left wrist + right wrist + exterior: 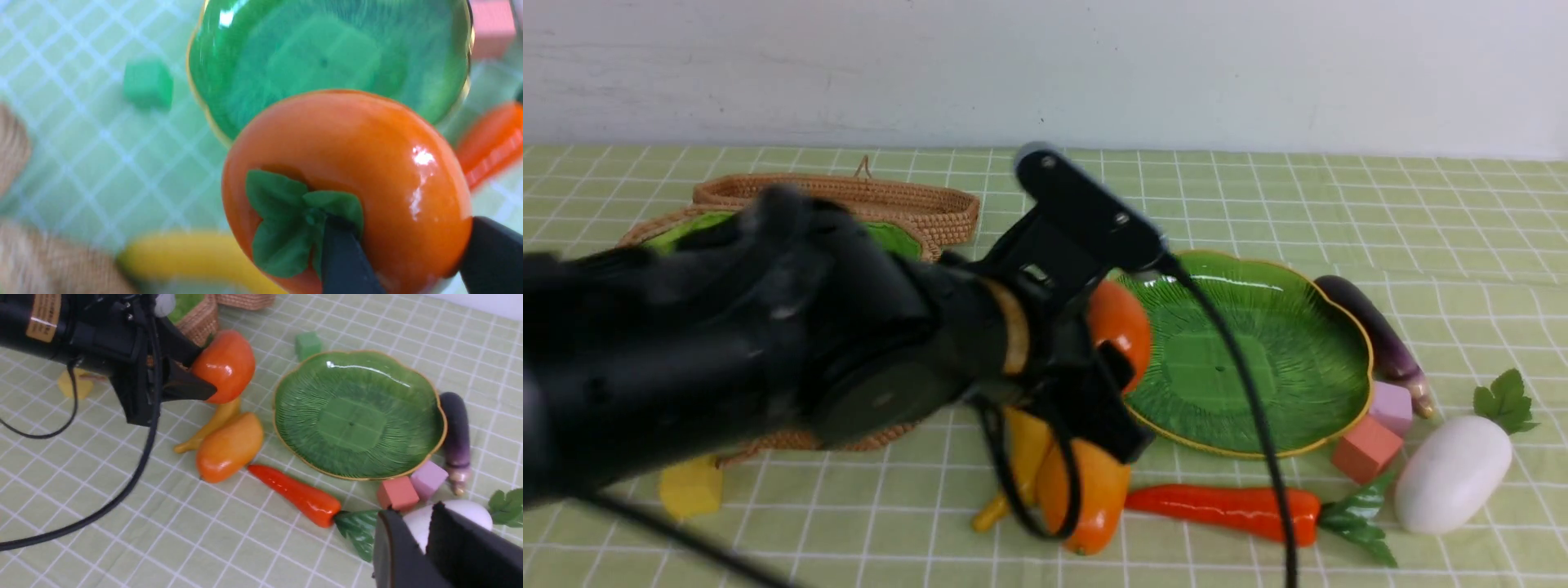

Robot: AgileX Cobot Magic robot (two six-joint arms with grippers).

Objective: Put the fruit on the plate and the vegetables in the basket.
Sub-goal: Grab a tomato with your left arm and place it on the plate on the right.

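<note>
Orange persimmon is pinched in the left gripper, one finger on the green cap, the other on the fruit's side. It is held clear of the cloth, at 9 o'clock of the plate, just beside the rim and not on it.

Clock positions taken from the plate in the front view:
- 3 o'clock: eggplant, lying along the rim, just beside it.
- 4 o'clock: radish, farther out, leaves pointing away from the plate.
- 4–5 o'clock: lilac cube and red cube, close to the rim and side by side.
- 6 o'clock: carrot, lengthwise, leaves toward the radish.
- 7–8 o'clock: mango and banana, side by side, the banana partly under the arm.
- 10 o'clock: basket, lid open and lying behind it, green lining showing. It is mostly hidden by the left arm.
- about 11 o'clock: green cube, only in the wrist views.
- yellow cube sits at 6 o'clock of the basket.

Plate is bare. All three vegetables are on the cloth.

Right gripper is off to the side of the radish, outside the front view, with only a sliver of white showing between the fingers. It is partly open.
</note>
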